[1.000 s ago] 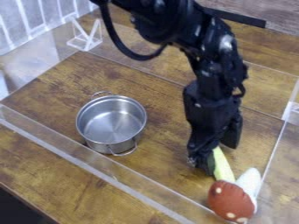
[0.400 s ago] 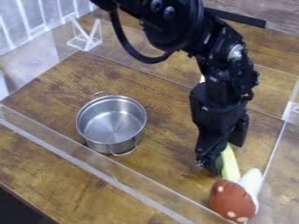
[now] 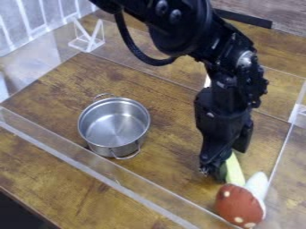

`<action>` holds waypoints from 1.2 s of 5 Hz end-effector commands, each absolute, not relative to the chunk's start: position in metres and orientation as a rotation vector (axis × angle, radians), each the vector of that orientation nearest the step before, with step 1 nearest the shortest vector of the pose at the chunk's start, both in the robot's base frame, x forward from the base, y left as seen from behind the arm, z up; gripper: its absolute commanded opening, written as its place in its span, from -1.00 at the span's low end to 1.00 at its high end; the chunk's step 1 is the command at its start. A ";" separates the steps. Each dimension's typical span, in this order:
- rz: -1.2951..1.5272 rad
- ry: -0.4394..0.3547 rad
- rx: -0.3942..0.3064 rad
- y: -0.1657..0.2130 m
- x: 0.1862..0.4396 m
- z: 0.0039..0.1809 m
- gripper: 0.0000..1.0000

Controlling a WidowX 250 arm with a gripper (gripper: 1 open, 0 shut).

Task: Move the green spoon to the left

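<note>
You have a wooden desk [image 3: 72, 94] with dark, knotty planks, ringed by a low clear wall. On its left half a steel pot [image 3: 114, 125] stands upright and open. Well apart from it, at the near right, the green spoon [image 3: 233, 169] lies on the wood, its pale handle partly hidden. Just beside it, nearer still, the red-brown mushroom toy [image 3: 239, 205] lies on its side, white stem pointing away from you.

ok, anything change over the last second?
The arm shifted a little to the right in the picture; the fingers are down at the green spoon, open, nothing taken hold of. Spoon and mushroom toy shifted slightly to the right; the pot stayed put.
</note>
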State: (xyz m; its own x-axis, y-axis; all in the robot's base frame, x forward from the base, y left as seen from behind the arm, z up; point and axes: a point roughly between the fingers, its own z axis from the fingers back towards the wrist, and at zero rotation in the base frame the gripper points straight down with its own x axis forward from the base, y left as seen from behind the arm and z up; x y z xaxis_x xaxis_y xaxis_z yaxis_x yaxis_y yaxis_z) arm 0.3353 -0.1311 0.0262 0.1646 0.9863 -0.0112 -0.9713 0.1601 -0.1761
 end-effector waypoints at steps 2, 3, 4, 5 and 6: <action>1.385 -0.129 -0.139 -0.136 0.338 0.042 -1.00; 1.377 -0.139 -0.116 -0.132 0.339 0.045 -1.00; 1.345 -0.139 -0.101 -0.133 0.339 0.043 -1.00; 1.317 -0.135 -0.089 -0.135 0.339 0.042 -1.00; 1.278 -0.131 -0.077 -0.129 0.333 0.044 -1.00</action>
State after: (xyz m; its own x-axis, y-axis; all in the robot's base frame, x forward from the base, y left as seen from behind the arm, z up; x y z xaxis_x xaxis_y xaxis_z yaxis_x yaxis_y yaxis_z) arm 0.3303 -0.1242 0.0280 0.2613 0.9634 0.0598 -0.9600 0.2658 -0.0880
